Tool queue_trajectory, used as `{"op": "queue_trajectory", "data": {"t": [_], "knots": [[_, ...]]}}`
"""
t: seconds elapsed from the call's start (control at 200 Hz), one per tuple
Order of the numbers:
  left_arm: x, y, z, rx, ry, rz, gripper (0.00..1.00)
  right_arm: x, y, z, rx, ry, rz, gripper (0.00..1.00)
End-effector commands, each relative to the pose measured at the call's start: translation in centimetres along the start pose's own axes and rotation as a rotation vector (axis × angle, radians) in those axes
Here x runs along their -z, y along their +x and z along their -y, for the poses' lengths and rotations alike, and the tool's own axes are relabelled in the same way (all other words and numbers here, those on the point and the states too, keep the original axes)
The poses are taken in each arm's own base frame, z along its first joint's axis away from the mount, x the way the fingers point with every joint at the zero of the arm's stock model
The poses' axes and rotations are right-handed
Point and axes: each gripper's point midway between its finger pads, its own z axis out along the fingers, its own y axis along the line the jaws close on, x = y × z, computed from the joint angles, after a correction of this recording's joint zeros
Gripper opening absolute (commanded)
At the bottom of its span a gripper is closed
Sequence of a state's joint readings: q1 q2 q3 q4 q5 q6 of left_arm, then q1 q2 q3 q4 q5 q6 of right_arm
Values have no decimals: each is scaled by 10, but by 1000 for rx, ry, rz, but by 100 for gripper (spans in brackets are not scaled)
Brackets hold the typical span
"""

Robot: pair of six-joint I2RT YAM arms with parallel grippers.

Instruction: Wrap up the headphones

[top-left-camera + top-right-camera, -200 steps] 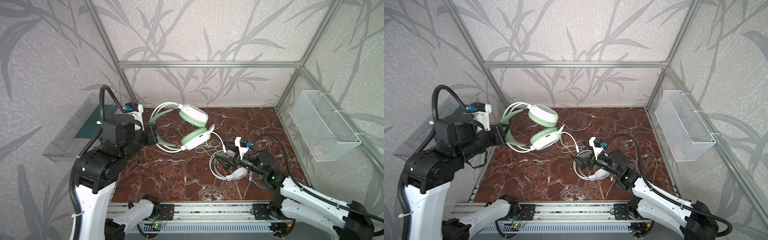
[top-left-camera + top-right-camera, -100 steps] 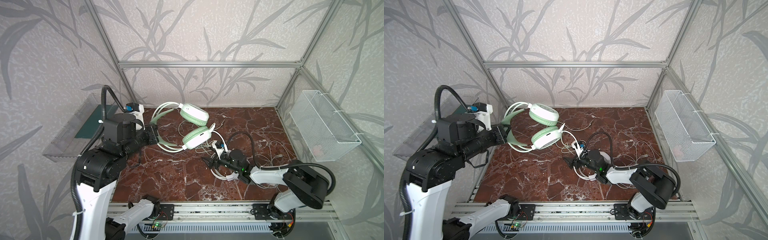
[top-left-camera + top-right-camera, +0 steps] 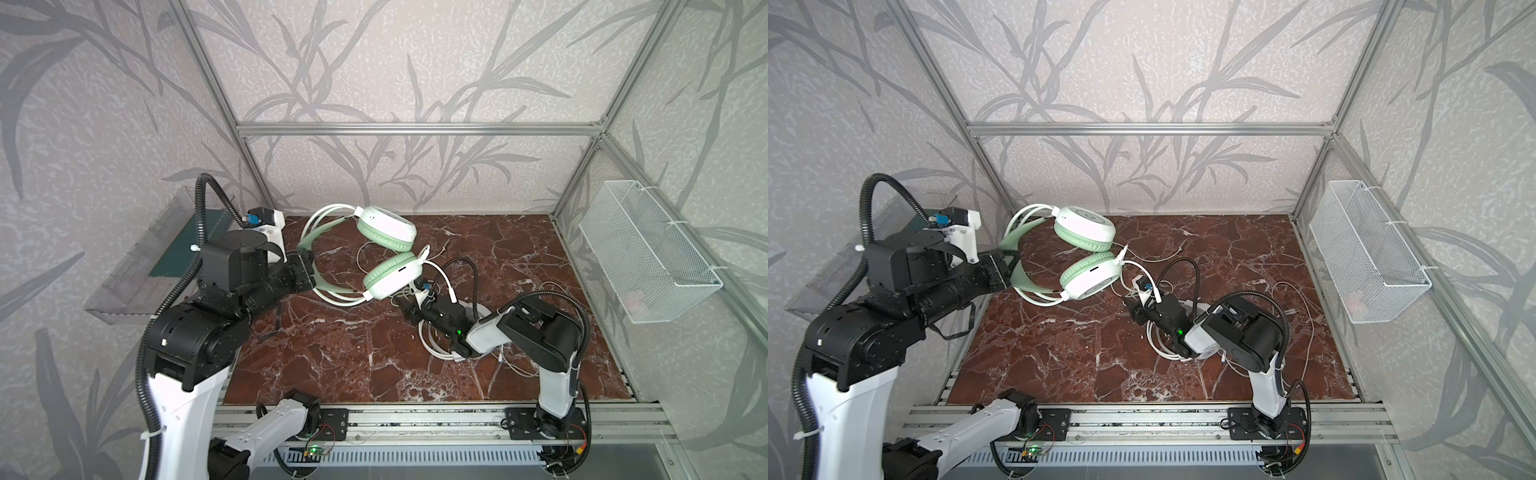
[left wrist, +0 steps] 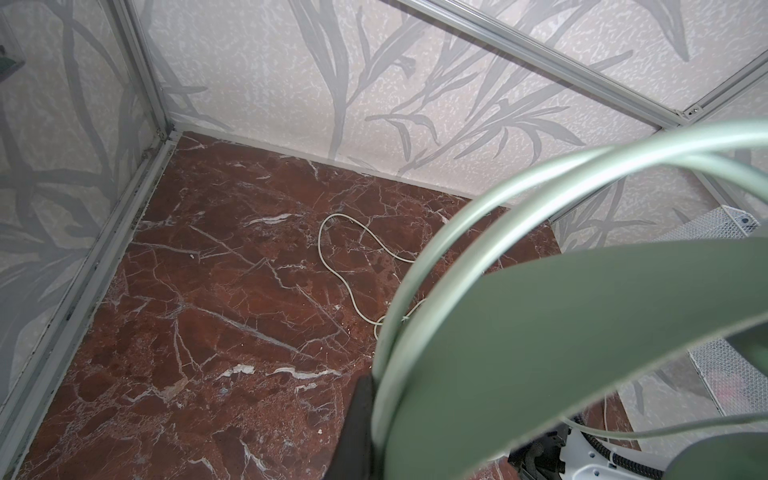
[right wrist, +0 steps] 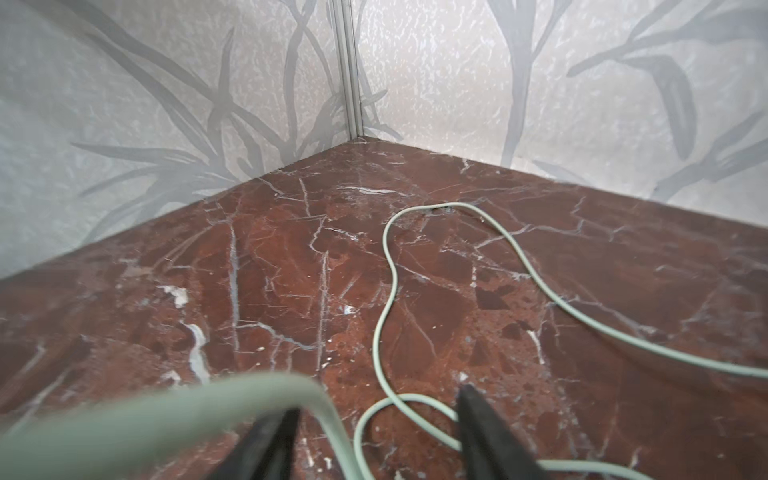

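Your left gripper (image 3: 307, 270) is pinching the mint-green headset (image 3: 386, 226) aloft, freeing its cable (image 5: 384, 299); your right gripper (image 5: 376, 401) is straddling it, fingers spread.

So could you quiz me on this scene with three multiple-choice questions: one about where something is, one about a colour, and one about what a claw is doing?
1. Where is the wire basket?
A) in the middle of the back wall
B) on the right-hand side wall
C) on the front rail

2. What colour are the ear pads of the round-cupped headset?
A) black
B) red
C) mint green

3. What is the left gripper doing?
A) it is shut on the headset's headband
B) it is wide open, holding nothing
C) it is shut on the basket

Answers:
1 B: in both top views the basket hangs on the side wall at the right.
2 C: pale green pads rim both white cups.
3 A: its jaws pinch the green headband.
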State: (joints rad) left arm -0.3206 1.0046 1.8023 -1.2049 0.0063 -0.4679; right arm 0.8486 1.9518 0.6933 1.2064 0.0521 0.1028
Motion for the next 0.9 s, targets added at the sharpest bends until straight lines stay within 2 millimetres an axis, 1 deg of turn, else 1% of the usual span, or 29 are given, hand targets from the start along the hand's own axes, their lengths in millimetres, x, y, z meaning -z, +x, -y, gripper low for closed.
{"op": "queue_trajectory", "data": {"t": [0.0, 0.055, 0.125, 0.165, 0.19, 0.215, 0.23, 0.245, 0.285, 0.33, 0.345, 0.405, 0.48, 0.565, 0.645, 0.7, 0.71, 0.73, 0.805, 0.895], "knots": [[15, -17, 12, 35, 63, 77, 0, 0, -10, 7, 13, 32, 30, 40], [15, -18, 11, 30, 61, 80, 0, 2, -10, 7, 11, 28, 22, 30], [15, -19, 10, 24, 52, 86, 0, 6, -10, 5, 16, 22, 17, 21], [15, -21, 9, 17, 45, 91, 0, 10, -12, 6, 16, 27, 18, 15], [16, -22, 10, 10, 46, 96, 0, 14, -15, 8, 19, 35, 23, 10], [17, -23, 10, -2, 47, 99, 0, 17, -19, 10, 23, 49, 24, 7], [18, -23, 11, -9, 49, 102, 0, 19, -21, 11, 25, 57, 24, 4], [18, -24, 12, -20, 50, 105, 0, 21, -22, 13, 33, 66, 21, 3], [17, -24, 13, -50, 54, 109, 0, 28, -33, 18, 54, 98, 28, 0], [16, -22, 17, -87, 76, 108, 0, 34, -45, 24, 90, 142, 32, 0], [15, -21, 19, -99, 87, 104, 0, 38, -57, 26, 102, 157, 50, 0], [10, -14, 22, -144, 112, 82, 0, 49, -85, 34, 161, 222, 61, 0], [3, -7, 16, -181, 84, 60, 0, 68, -124, 45, 222, 310, 94, 0], [-6, 0, 6, -200, 40, 45, 0, 95, -162, 57, 220, 404, 165, 0], [-13, 3, -10, -209, -44, 49, 0, 115, -185, 55, 215, 412, 213, 0], [-15, 5, -16, -211, -71, 62, 0, 131, -205, 55, 208, 434, 264, 0], [-15, 5, -17, -210, -76, 65, 0, 131, -201, 56, 214, 438, 245, 0], [-15, 6, -19, -211, -79, 68, 0, 137, -205, 57, 214, 448, 249, 0], [-19, 10, -28, -205, -120, 79, 0, 159, -228, 59, 211, 479, 301, 0], [-22, 13, -39, -193, -163, 105, 0, 186, -259, 57, 218, 480, 373, 0]]}}
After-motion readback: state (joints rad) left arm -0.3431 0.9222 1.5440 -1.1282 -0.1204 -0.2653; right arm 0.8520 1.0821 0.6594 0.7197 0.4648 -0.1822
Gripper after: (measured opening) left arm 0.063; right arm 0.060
